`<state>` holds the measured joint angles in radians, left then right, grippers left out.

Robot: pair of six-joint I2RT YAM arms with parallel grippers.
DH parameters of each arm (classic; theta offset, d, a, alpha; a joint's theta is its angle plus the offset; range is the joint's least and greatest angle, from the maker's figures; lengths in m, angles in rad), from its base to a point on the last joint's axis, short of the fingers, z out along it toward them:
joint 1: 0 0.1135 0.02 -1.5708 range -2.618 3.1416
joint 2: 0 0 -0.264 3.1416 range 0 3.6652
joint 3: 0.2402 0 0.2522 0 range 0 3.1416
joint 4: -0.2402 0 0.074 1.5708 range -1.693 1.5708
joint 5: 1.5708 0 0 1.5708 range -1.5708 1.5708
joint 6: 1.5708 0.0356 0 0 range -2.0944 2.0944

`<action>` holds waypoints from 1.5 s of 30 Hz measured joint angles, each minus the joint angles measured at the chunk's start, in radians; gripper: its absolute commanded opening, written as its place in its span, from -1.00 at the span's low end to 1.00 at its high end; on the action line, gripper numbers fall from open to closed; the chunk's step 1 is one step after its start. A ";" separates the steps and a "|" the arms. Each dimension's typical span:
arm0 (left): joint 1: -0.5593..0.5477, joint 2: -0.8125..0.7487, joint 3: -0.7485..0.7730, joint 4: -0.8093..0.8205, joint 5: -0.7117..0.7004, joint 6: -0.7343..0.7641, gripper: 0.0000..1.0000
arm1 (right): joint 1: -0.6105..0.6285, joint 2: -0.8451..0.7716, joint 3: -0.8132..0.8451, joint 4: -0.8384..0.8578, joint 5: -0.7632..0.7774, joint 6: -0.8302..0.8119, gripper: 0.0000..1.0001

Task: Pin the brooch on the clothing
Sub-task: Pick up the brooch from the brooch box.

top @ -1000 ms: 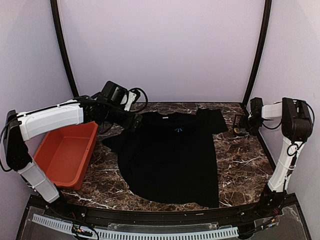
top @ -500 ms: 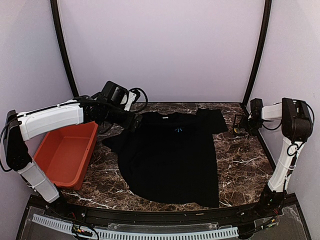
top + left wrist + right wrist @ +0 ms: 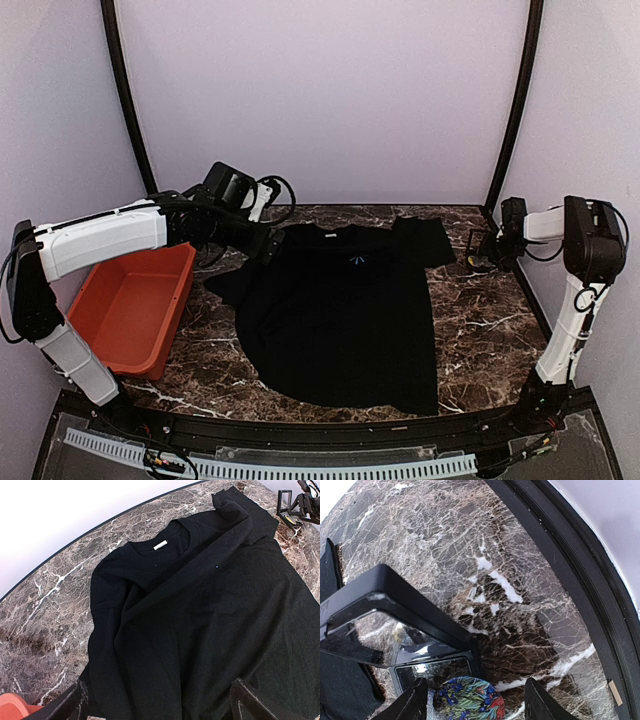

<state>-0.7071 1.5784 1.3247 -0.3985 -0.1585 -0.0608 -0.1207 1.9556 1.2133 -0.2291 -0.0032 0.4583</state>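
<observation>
Room: plain pale lavender walls (image 3: 320,100) on three sides, with two black poles (image 3: 125,100) running up the rear corners. No clutter on the walls.

Surface: dark brown marble table (image 3: 480,320) with white veining and a raised black edge rail (image 3: 560,580) along the right side.

The T-shirt (image 3: 340,320) lay spread front-up across the middle of the table, collar toward the far wall, hem toward the arm bases. Its small starburst print (image 3: 357,259) showed on the chest and a white neck label (image 3: 160,545) inside the collar. The far-right sleeve was bunched up, and the cloth on the left side lay in long folds.

An orange-red bin (image 3: 120,310) sat at the left edge of the table, just beside the shirt's left sleeve.

The left gripper (image 3: 162,705) hung over the shirt's left shoulder area. I saw its fingers spread wide with nothing between them.

The right gripper (image 3: 477,700) was low in the far-right corner, beyond the bunched sleeve. The brooch (image 3: 470,700), round with a bright floral pattern, lay on the base of an open black-framed clear case (image 3: 385,600). The fingers stood on either side of the brooch, apart, with a visible gap on one side. Not gripping it, as far as I could see.
</observation>
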 measured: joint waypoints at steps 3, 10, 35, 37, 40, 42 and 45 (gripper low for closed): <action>0.000 0.000 0.000 0.000 0.000 0.000 0.98 | 0.000 -0.001 0.000 0.001 -0.004 0.004 0.28; 0.000 0.000 0.000 0.000 -0.004 0.000 0.98 | 0.000 -0.001 -0.002 0.003 -0.007 0.008 0.15; 0.000 0.000 0.000 0.000 -0.008 0.000 0.98 | 0.000 -0.007 -0.010 0.002 -0.019 0.013 -0.30; 0.000 0.000 0.000 0.000 -0.008 0.000 0.98 | 0.001 -0.015 -0.010 -0.007 -0.015 0.013 -0.30; 0.000 0.000 0.000 0.000 -0.008 0.000 0.98 | 0.005 -0.032 -0.010 -0.013 0.001 0.011 -0.30; 0.000 0.000 0.000 0.000 -0.008 0.000 0.98 | 0.007 -0.049 -0.010 -0.014 0.008 0.010 -0.30; 0.000 0.000 0.000 0.000 -0.008 0.000 0.98 | 0.012 -0.077 -0.010 -0.016 0.019 0.009 -0.30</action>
<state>-0.7071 1.5784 1.3247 -0.3985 -0.1661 -0.0608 -0.1089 1.8782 1.2030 -0.2455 0.0158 0.4671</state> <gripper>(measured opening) 0.990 0.409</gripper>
